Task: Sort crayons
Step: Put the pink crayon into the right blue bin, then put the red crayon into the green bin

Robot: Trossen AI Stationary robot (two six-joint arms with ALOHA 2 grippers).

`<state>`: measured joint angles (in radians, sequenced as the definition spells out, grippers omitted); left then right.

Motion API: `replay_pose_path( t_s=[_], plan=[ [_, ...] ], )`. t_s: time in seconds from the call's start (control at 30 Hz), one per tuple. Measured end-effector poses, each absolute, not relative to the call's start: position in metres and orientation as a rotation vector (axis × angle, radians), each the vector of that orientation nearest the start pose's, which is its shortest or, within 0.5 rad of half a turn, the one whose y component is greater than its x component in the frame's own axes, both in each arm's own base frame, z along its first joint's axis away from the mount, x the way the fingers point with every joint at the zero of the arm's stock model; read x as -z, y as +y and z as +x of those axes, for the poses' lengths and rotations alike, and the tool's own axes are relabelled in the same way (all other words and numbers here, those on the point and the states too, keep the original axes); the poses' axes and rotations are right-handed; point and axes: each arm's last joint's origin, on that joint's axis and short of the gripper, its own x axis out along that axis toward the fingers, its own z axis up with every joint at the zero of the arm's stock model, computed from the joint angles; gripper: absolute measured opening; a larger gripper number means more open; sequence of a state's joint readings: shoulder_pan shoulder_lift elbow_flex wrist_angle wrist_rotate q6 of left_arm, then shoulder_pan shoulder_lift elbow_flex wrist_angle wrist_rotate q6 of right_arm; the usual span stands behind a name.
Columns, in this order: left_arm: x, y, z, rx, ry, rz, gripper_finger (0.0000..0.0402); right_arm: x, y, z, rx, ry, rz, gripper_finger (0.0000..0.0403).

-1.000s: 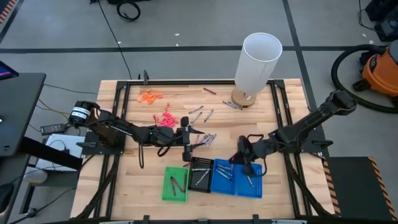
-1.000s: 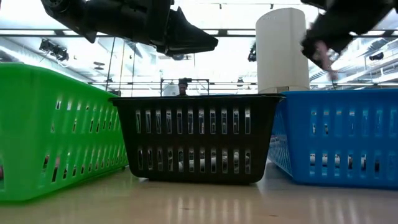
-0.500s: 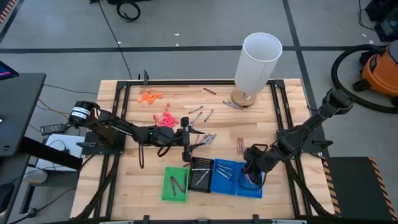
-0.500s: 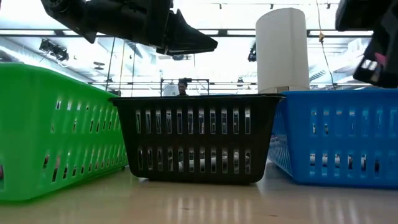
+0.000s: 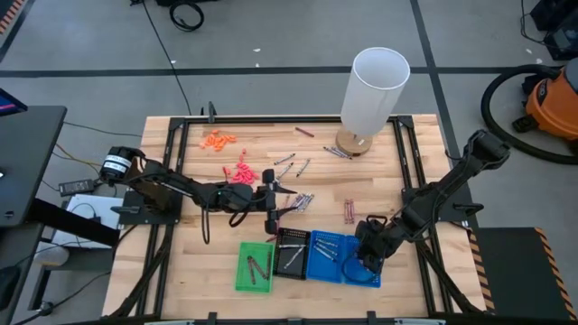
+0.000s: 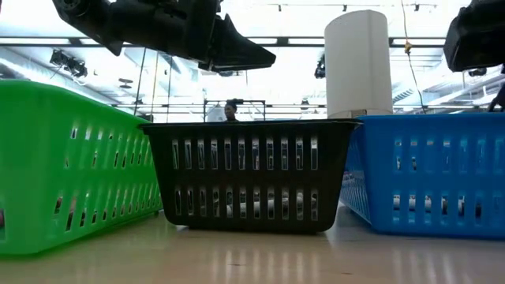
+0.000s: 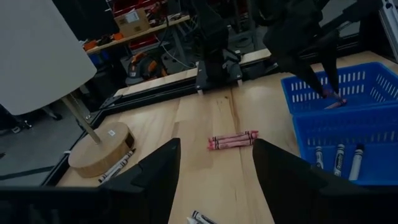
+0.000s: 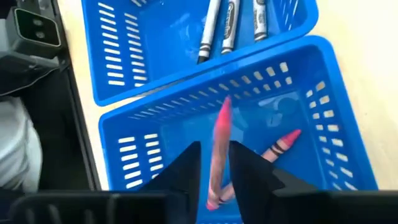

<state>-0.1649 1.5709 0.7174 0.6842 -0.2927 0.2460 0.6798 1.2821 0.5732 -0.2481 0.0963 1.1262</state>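
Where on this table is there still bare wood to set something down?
Bare wood: the table's right side beyond the lamp base, and the left part below the orange bits. Crowded: the middle, with loose crayons, left end effector and baskets.

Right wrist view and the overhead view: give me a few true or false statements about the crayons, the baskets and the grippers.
1. The right gripper hangs over the end blue plastic basket. True.
2. Grey crayons lie in the neighbouring blue plastic basket. True.
3. The left gripper grips a crayon. False: it is open and empty.
4. The tall white cylinder lies on its side. False: it stands upright on its round wooden base.
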Motion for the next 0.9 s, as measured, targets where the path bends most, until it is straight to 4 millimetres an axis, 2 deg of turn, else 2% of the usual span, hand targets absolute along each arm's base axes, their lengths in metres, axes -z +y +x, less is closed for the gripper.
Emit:
replay_pose_path(
  t_s=[0.17,0.27,0.43,0.67,0.77,0.9],
  plan=[
    [-0.206,-0.045,0.317,-0.109,0.180,0.229,0.0213,-0.165,0.134,0.181,0.010,1.097,0.696,0.0141],
    [-0.208,-0.045,0.318,-0.112,0.154,0.220,0.0213,-0.165,0.132,0.182,-0.011,1.127,0.720,0.0158],
    [-0.208,-0.045,0.318,-0.116,0.152,0.166,0.0213,-0.172,0.125,0.182,-0.029,1.125,0.751,0.0160],
    [-0.207,-0.045,0.317,-0.118,0.165,0.137,0.0213,-0.195,0.109,0.176,-0.063,1.023,0.770,0.0159],
    [-0.204,-0.044,0.312,-0.126,0.251,0.140,0.0213,-0.204,0.099,0.172,-0.025,0.975,0.786,0.0159],
    [-0.211,-0.039,0.299,-0.210,0.357,0.097,0.0213,-0.208,0.085,0.168,0.073,0.959,0.840,0.0159]
  ],
)
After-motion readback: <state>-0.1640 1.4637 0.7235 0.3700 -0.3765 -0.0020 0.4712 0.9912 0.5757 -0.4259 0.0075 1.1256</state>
